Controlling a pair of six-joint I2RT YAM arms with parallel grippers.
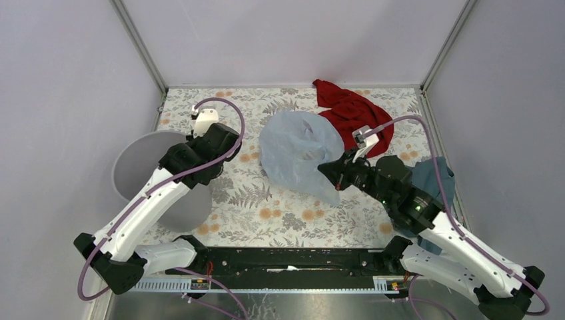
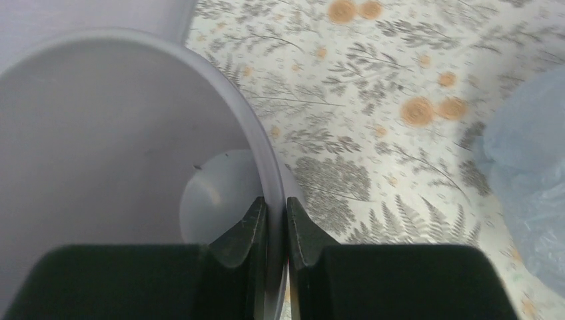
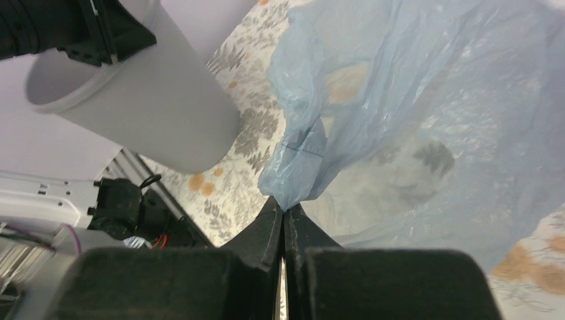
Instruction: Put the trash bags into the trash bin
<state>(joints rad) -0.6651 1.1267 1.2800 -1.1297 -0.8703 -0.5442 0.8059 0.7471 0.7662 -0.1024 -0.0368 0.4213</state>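
Well, the table's floral-patterned cloth (image 1: 280,207) spreads across the whole floor of the cell. On its left side, close to the left wall, stands the light-grey round plastic trash bin (image 1: 190,210), mouth open upward. Right of it, with a strip of bare floral cloth between them, the thin, translucent pale-blue plastic trash bag (image 1: 293,150) is held up over the middle of the table, outside the bin. Against the bag's far right edge a crumpled red cloth (image 1: 346,110) reaches toward the far wall. A dark teal cloth (image 1: 433,177) lies at the right edge, partly hidden behind the right arm.

The left gripper (image 2: 274,207) straddles the trash bin's right rim, one finger inside the wall and one outside, pinched onto it. The right gripper (image 3: 283,210) is clamped tight on a bunched fold at the trash bag's near right edge.
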